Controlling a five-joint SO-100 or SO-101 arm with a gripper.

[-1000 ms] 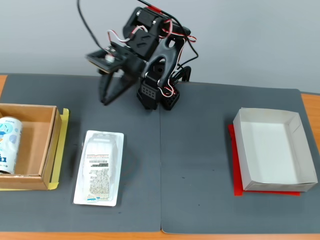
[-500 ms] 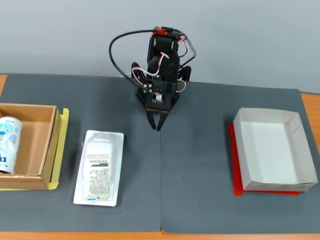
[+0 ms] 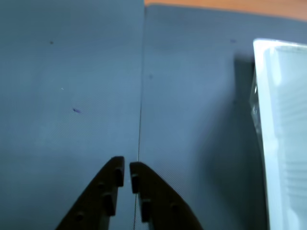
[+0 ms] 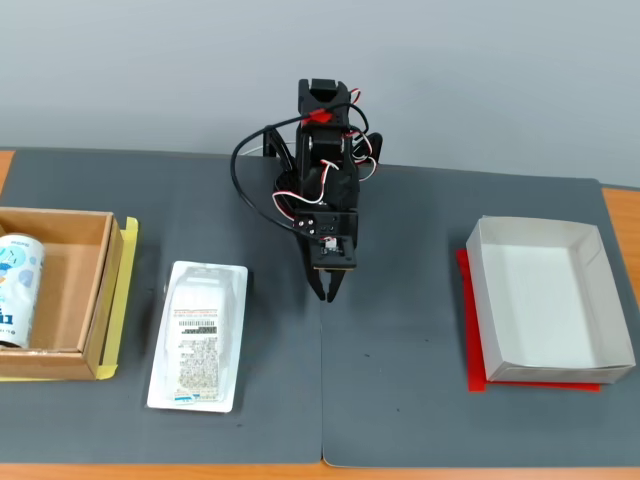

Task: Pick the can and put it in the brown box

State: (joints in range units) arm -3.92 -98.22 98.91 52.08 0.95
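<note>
The can, white with light-blue graphics, lies inside the brown box at the far left of the fixed view, against its left side. My gripper hangs over the middle of the dark mat, well to the right of the box, pointing down with nothing in it. In the wrist view the gripper shows its two black fingers nearly touching, shut, above the seam between the two mat halves. Can and brown box are out of the wrist view.
A flat white blister package lies between the brown box and the gripper; its edge shows at the right of the wrist view. A white rectangular box on a red sheet stands at the right. Orange table edges border the mat.
The arm has swung from the left toward the centre and folded down and forward; the gripper now points at the mat's middle seam. The can has stayed in the brown box.
</note>
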